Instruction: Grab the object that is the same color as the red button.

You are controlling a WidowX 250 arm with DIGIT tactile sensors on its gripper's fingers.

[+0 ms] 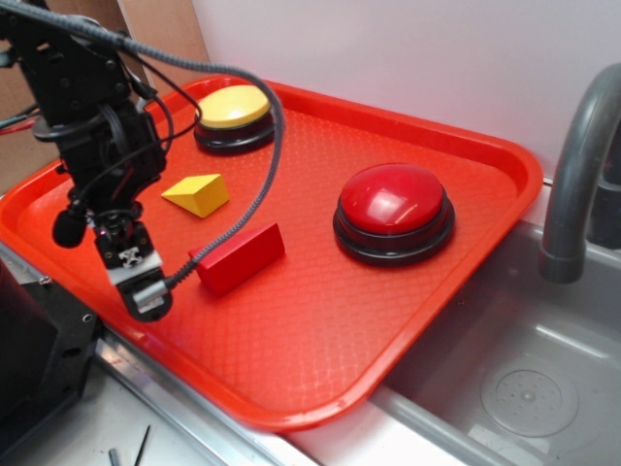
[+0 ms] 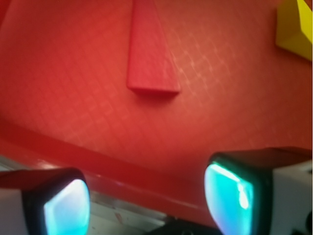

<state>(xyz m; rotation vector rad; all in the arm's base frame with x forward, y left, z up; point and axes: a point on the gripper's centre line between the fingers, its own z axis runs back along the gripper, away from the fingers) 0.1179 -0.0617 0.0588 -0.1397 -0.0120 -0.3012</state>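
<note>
A red block (image 1: pixel 240 257) lies flat on a red tray (image 1: pixel 320 359), near its front edge; the gripper (image 2: pixel 146 205) hangs just short of the block with jaws wide apart and empty; a yellow wedge (image 1: pixel 197 193) sits behind; the red button (image 1: pixel 394 211) stands to the right, a yellow button (image 1: pixel 234 116) at the back.

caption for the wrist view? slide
Open gripper poised above the red tray edge, red block ahead, yellow wedge at right.
</note>
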